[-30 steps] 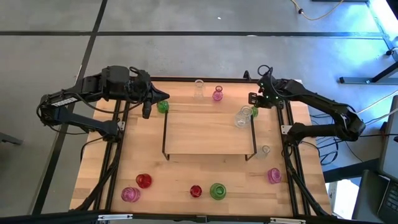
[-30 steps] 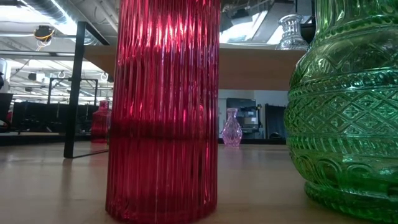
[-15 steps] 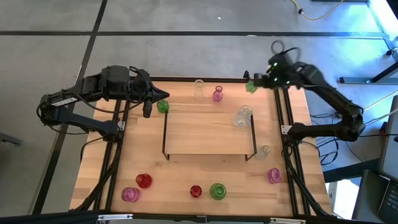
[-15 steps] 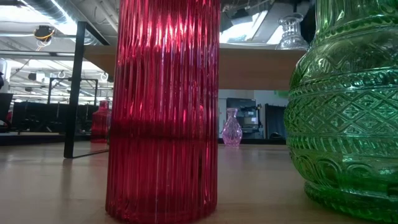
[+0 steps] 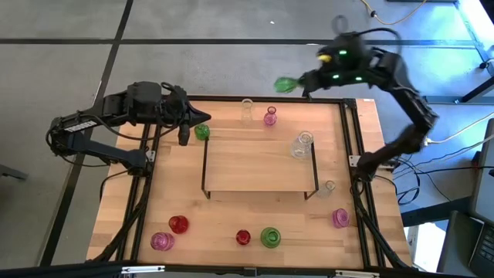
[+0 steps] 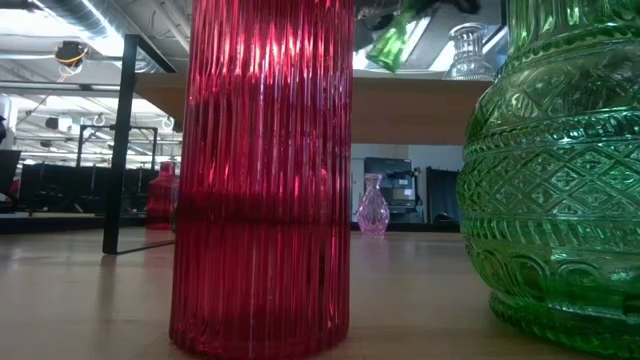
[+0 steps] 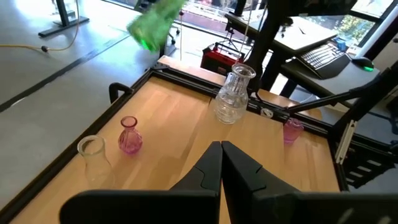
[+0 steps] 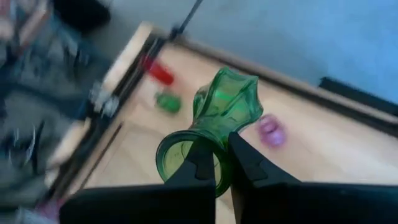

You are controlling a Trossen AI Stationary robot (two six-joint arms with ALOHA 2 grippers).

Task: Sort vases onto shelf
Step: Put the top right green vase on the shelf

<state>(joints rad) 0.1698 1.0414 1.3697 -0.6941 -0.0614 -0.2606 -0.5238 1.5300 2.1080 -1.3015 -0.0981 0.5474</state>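
Note:
My right gripper (image 5: 303,80) is high above the table's far edge, shut on a green vase (image 5: 285,83) with a flared mouth. The vase also shows in the low view (image 6: 392,40) and, blurred, in the left wrist view (image 7: 155,23). The shelf (image 5: 258,166) stands mid-table with a clear vase (image 5: 301,144) standing on its far right corner. My left gripper (image 5: 199,120) is shut and empty at the far left, beside another green vase (image 5: 202,132) that stands on the table. My right gripper pinches the green vase's rim between its two fingers (image 8: 200,163), at the round mouth. The base points away from the gripper. The vase is tilted and lifted clear of the table.
A clear vase (image 5: 247,110) and a pink one (image 5: 270,116) stand at the far edge. A small clear vase (image 5: 329,187) and a pink one (image 5: 340,218) stand at the right. Red (image 5: 178,225), pink (image 5: 161,241), red (image 5: 243,237) and green (image 5: 270,237) vases line the near edge.
My right gripper has risen steeply from beside the shelf's far right corner and swung toward the far edge and leftward, rolling as it went. The green vase has come up off the table with it and tipped over to a slant.

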